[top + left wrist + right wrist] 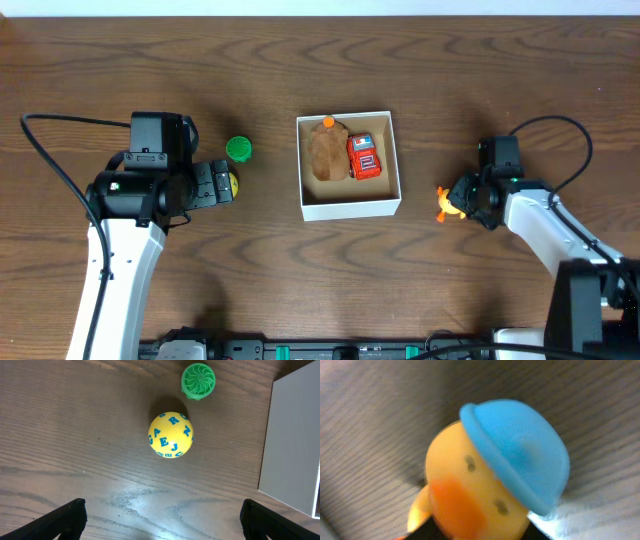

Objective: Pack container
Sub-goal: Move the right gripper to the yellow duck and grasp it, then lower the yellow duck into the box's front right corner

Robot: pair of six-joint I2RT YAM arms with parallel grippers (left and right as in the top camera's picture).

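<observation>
1. Now I see the box [350, 208] at the middle of the table [300, 60], between the two arms.
2. Inside it a red car [365, 157] lies just beside a brown toy [326, 152] with an orange top.
3. Left of the box stands a green toy [238, 149], and near that a yellow ball [233, 182] with blue letters.
4. My left gripper [226, 184] is spread wide and holds nothing. The ball sits on the table ahead of its fingers [67, 519].
5. Right of the box, a duck [444, 205] in a blue hat is at the tip of my right gripper [456, 203]. I cannot tell whether the jaws grip it, as the duck fills the wrist view.
</observation>
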